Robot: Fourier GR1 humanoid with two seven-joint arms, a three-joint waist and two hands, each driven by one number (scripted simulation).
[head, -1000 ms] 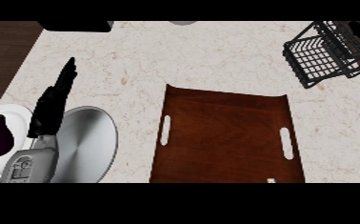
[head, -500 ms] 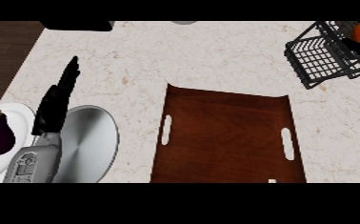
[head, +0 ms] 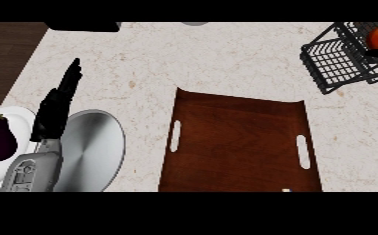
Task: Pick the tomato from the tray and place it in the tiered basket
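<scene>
Since half a second ago I see the tiered basket (head: 341, 59) sitting a little lower at the view's upper right, and the tomato (head: 373, 39) now shows inside it against the right edge, partly cut off. The speckled counter (head: 221, 59) and the rest look unchanged. My left hand (head: 55, 104) rests at the left, its black fingers straight and pointing up the view, holding nothing; the black fingertips of my right hand just show at the right edge, by the tomato. The brown wooden tray (head: 240, 144) lies in the middle with two white handle slots and carries nothing but a small whitish thing at the view's bottom edge. A grey round plate (head: 92, 151) lies beside the left forearm, and at the left edge a white plate (head: 18, 119) holds a dark purple thing I cannot name for sure.
</scene>
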